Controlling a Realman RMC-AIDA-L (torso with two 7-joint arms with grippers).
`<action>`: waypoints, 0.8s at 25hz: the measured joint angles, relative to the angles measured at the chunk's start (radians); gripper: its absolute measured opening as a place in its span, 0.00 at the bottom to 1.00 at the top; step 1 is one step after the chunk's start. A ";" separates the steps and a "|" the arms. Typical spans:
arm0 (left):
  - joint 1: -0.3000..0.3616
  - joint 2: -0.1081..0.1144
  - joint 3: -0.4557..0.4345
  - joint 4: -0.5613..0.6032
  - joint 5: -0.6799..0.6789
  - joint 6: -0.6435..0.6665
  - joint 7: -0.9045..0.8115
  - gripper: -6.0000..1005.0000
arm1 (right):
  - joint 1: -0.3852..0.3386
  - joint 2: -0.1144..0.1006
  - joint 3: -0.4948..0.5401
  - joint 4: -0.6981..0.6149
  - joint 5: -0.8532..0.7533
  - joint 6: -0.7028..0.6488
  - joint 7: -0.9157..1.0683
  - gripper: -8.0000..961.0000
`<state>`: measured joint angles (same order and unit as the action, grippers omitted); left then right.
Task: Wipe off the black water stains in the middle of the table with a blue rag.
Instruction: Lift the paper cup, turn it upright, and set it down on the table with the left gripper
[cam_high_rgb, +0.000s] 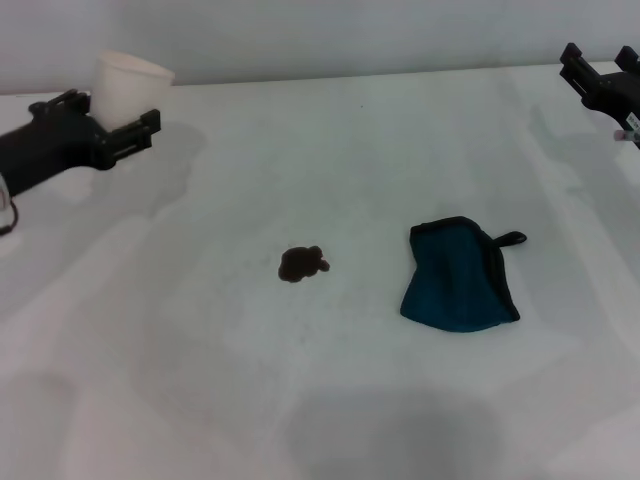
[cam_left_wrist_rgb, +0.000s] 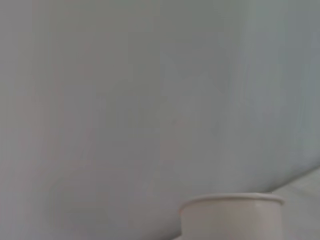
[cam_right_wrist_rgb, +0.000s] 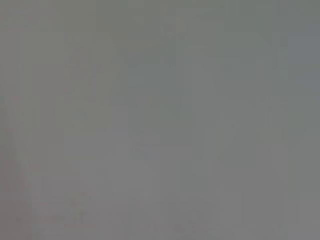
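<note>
The black water stains (cam_high_rgb: 302, 264) are a small dark lobed blotch in the middle of the white table (cam_high_rgb: 200, 380). The blue rag (cam_high_rgb: 458, 276) lies folded to the right of the blotch, its black loop pointing right. My left gripper (cam_high_rgb: 132, 128) is at the far left, well away from both, shut on a white paper cup (cam_high_rgb: 128, 82) held above the table. The cup's rim also shows in the left wrist view (cam_left_wrist_rgb: 232, 201). My right gripper (cam_high_rgb: 585, 78) is at the far right corner, above and behind the rag. The right wrist view shows only a plain grey surface.
The table's far edge meets a pale wall (cam_high_rgb: 350, 30). Faint shadows mark the table around the stain and under the left arm (cam_high_rgb: 40, 150).
</note>
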<state>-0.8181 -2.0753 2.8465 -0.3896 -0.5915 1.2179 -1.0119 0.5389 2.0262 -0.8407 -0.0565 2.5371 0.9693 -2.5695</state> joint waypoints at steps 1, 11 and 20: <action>0.025 0.000 0.000 0.032 -0.038 -0.004 0.046 0.75 | 0.002 0.000 0.000 0.000 0.000 0.000 0.000 0.88; 0.267 -0.006 -0.001 0.446 -0.508 -0.039 0.709 0.75 | 0.008 0.000 0.000 -0.003 0.000 0.000 0.000 0.88; 0.298 -0.012 -0.003 0.530 -0.527 -0.198 0.797 0.76 | 0.009 0.000 0.000 -0.001 0.000 -0.005 0.000 0.88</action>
<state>-0.5198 -2.0872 2.8439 0.1400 -1.1185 1.0199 -0.2146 0.5477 2.0265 -0.8406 -0.0579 2.5372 0.9643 -2.5694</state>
